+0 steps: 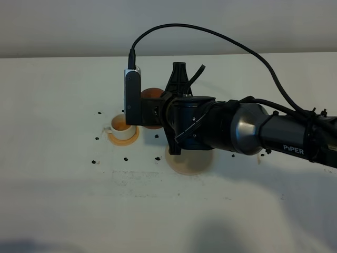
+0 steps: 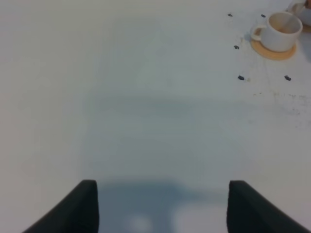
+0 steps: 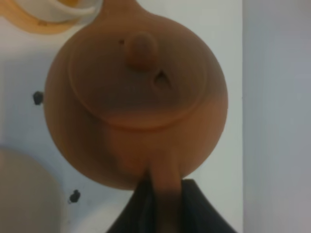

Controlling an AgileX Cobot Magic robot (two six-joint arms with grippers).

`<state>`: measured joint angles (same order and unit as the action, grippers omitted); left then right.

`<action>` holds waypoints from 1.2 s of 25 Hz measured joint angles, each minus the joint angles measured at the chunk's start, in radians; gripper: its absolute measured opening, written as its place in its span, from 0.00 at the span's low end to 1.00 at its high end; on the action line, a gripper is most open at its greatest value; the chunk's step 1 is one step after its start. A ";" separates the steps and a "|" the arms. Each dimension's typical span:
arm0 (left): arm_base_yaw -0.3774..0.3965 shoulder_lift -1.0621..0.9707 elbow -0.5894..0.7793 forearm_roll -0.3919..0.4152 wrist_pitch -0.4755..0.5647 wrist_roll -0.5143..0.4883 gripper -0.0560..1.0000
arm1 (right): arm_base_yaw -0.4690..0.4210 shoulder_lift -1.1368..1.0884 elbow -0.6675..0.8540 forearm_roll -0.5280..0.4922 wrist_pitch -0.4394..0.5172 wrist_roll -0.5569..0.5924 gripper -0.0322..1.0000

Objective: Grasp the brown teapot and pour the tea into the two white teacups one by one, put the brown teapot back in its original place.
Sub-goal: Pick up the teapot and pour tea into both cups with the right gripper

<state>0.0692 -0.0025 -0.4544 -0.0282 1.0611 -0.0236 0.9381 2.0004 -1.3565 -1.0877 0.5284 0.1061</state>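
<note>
Over the white table [image 1: 52,200], the right gripper [image 3: 164,208] clamps the brown teapot [image 3: 136,97] by its handle, spout seemingly toward the teacup [image 1: 120,126].

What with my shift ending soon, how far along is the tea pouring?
Done: the squat reddish-brown clay teapot is off its pale beige round coaster. In hand: the right gripper holds its handle, spout by the small white cup, which looks tea-tinted inside. Left: possibly the second cup, which I cannot see, then setting the teapot back.
</note>
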 joint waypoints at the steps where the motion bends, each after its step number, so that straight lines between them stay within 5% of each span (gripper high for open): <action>1: 0.000 0.000 0.000 0.000 0.000 0.000 0.56 | 0.002 0.000 0.000 -0.005 0.001 0.000 0.12; 30: 0.000 0.000 0.000 0.000 0.000 0.000 0.56 | 0.021 0.015 -0.011 -0.051 0.032 0.000 0.12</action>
<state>0.0692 -0.0025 -0.4544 -0.0282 1.0611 -0.0236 0.9591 2.0158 -1.3678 -1.1383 0.5609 0.1061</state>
